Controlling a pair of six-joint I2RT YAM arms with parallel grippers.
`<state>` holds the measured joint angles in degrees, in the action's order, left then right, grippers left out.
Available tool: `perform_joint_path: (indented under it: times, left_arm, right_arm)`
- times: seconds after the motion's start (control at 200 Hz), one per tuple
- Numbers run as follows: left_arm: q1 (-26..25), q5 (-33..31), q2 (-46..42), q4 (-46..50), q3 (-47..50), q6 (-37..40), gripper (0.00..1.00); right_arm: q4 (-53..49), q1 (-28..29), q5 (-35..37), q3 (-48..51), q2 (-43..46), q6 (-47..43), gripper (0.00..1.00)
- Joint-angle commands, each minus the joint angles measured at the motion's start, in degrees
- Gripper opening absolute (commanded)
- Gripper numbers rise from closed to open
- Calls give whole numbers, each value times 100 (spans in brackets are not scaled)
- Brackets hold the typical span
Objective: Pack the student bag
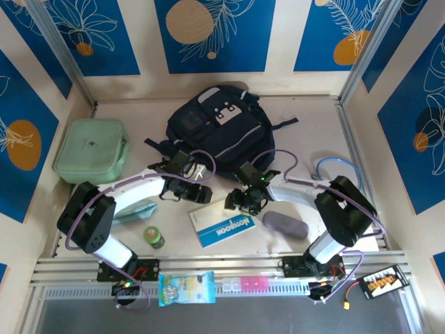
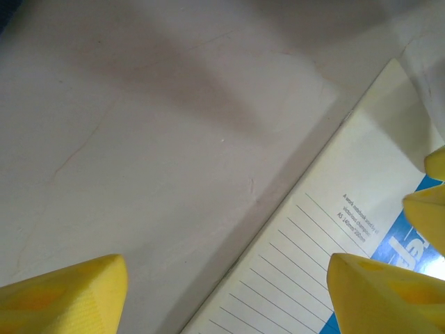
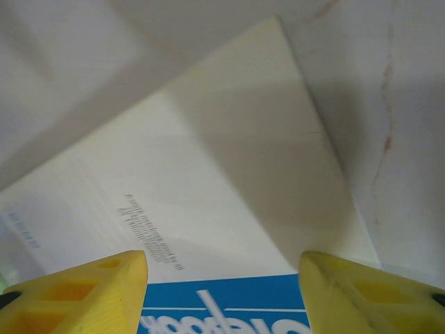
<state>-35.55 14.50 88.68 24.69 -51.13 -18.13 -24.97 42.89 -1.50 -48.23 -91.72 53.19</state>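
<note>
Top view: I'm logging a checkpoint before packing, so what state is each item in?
student bag, lying flat, front up.
mint case, lid closed.
notebook, closed, lying flat.
grey case, closed.
left claw, open over the notebook's edge.
right claw, open above the notebook.

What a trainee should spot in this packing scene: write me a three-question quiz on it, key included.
1. True or false: the notebook lies inside the student bag.
2. Which thing sits to the left of the student bag in the top view? A) mint green case B) grey pouch C) small green jar
3. Fill in: the left gripper and the right gripper both stand open above the ____.
Key: 1 false, it lies on the table in front of the bag; 2 A; 3 notebook.
</note>
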Motion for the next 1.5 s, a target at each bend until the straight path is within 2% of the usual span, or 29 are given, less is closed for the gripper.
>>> perform_joint_path:
  times: [0.0,0.19,0.425,0.47,0.605,0.73,0.835,1.15,1.38,1.495]
  left_arm:
    - [-34,-225,61,79,119,-126,74]
    - [220,-600,-125,237,217,-643,72]
    - [636,-385,-296,229,446,-1010,71]
    - [663,-345,-260,236,455,-1003,71]
    - [673,-427,-74,365,306,-812,71]
    - [685,-729,41,503,102,-624,77]
    - [705,-730,185,564,-75,-538,78]
    - [700,-374,368,608,87,-592,78]
    - [664,-94,138,758,247,-591,78]
    - [629,243,28,700,413,-669,74]
  right_arm:
    - [-27,118,214,-235,-299,-196,61]
    - [232,114,529,-693,-985,-722,61]
    - [1169,124,380,-1583,-1658,-1601,60]
    - [1214,128,321,-1723,-1682,-1687,57]
    - [1282,193,443,-1602,-1218,-1759,56]
    - [1237,191,341,-1245,-755,-1612,57]
    - [1155,216,224,-1070,-530,-1401,57]
    - [1014,281,374,-853,-277,-1082,57]
    - [774,280,510,-817,-202,-933,57]
    - [694,272,584,-752,-103,-772,57]
